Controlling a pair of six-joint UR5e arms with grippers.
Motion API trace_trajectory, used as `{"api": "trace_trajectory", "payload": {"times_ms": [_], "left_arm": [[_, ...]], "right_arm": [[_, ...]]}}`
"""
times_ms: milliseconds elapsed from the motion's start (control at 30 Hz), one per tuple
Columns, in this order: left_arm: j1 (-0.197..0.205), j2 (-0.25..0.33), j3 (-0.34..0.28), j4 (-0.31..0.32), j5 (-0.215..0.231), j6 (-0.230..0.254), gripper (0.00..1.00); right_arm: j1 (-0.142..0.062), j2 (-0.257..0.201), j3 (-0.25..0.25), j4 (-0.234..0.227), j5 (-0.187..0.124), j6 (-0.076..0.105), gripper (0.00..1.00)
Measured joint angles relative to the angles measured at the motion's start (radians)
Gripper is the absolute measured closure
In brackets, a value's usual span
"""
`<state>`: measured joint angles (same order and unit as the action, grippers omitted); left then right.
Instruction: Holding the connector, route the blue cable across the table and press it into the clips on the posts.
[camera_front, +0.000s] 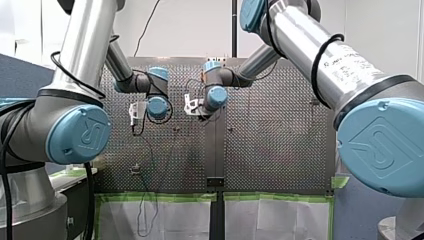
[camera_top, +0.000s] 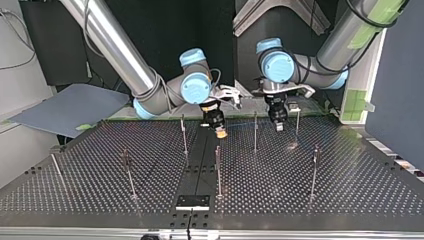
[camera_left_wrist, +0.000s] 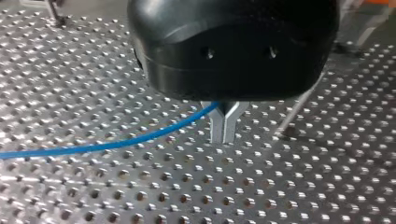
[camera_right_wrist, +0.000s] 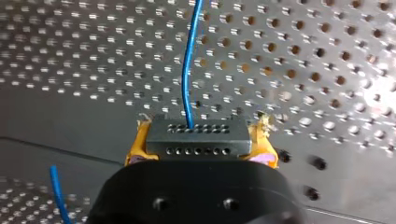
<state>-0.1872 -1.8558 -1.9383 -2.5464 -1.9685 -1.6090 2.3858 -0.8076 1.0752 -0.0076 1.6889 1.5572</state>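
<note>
While both arms reach over the far part of the perforated surface (camera_front: 270, 145) in the front view, my left arm (camera_front: 75, 65) at the view's left and my right arm (camera_front: 320, 55) at its right, their wrists sit close together near the surface's middle seam.

Top view: right pincer (camera_top: 221, 133) near the view's centre, pointing down, yellow-orange tips just above the surface. Left pincer (camera_top: 278, 126) to the view's right of it, also pointing down. One thin post (camera_top: 255, 131) stands between the two in this view. Other posts are spread over the surface nearer the camera.

Left wrist view: metal fingers (camera_left_wrist: 216, 128) pressed together, no gap visible. The blue cable (camera_left_wrist: 116, 144) enters between them just under the black pincer body, is pinched there, and runs off to one side over the surface. Whether the fingertips touch the surface: cannot tell.

Right wrist view: yellow pads (camera_right_wrist: 135, 144) clamped on both ends of the connector (camera_right_wrist: 196, 137), a dark block with two rows of small holes, held crosswise between them. The cable leaves the connector's top face near its middle and runs straight ahead of the pincer over the surface. A second short stretch of blue cable shows beside the pincer body.
</note>
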Motion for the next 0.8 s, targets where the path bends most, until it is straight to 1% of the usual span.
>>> {"api": "trace_trajectory", "payload": {"times_ms": [167,367,633,800], "left_arm": [[0.002,-0.003,-0.046,0.046,0.026,-0.004,1.0],[-0.001,-0.004,-0.098,0.099,0.041,-0.005,1.0],[-0.001,-0.007,-0.165,0.165,0.047,-0.006,1.0],[0.003,-0.042,-0.211,0.211,0.083,-0.01,1.0]], "right_arm": [[0.008,-0.001,0.031,0.0,-0.01,-0.004,1.0],[0.014,-0.002,0.056,-0.001,-0.014,-0.007,1.0],[0.018,-0.002,0.064,-0.003,-0.017,-0.005,1.0],[0.018,-0.002,0.067,-0.008,-0.028,-0.002,1.0]]}}
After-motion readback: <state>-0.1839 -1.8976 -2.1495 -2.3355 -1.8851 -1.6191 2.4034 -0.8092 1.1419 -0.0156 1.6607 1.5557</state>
